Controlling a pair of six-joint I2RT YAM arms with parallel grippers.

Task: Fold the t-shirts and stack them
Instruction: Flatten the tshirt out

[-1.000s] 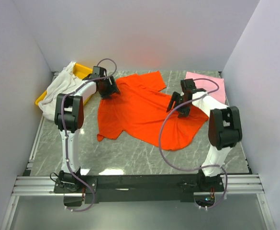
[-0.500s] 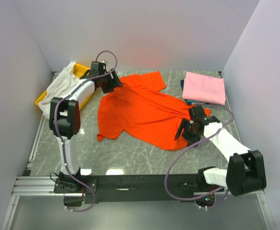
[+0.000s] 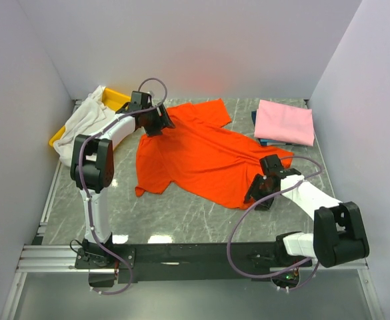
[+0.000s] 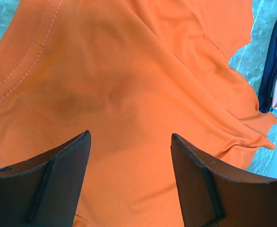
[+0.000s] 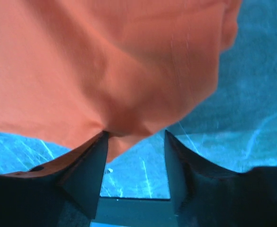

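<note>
The orange-red t-shirt (image 3: 201,157) lies spread and wrinkled on the marble table. My left gripper (image 3: 156,120) is open just above its collar area; in the left wrist view (image 4: 129,135) orange cloth (image 4: 129,71) fills the space under the jaws. My right gripper (image 3: 260,190) is open at the shirt's near-right hem; in the right wrist view (image 5: 134,132) the cloth edge (image 5: 105,61) hangs at the fingertips. The pale pink t-shirt (image 3: 285,122) lies folded on the dark blue one (image 3: 256,119) at the back right. The white t-shirt (image 3: 85,123) is heaped at the back left.
The yellow tray (image 3: 118,99) stands at the back left under the white shirt. Grey walls close in the left, back and right sides. A metal rail (image 3: 195,253) with both arm bases runs along the near edge.
My right arm swung from the shirt's right middle down to its near-right hem, and the right side of the shirt shifted. My left gripper moved slightly right at the collar.
</note>
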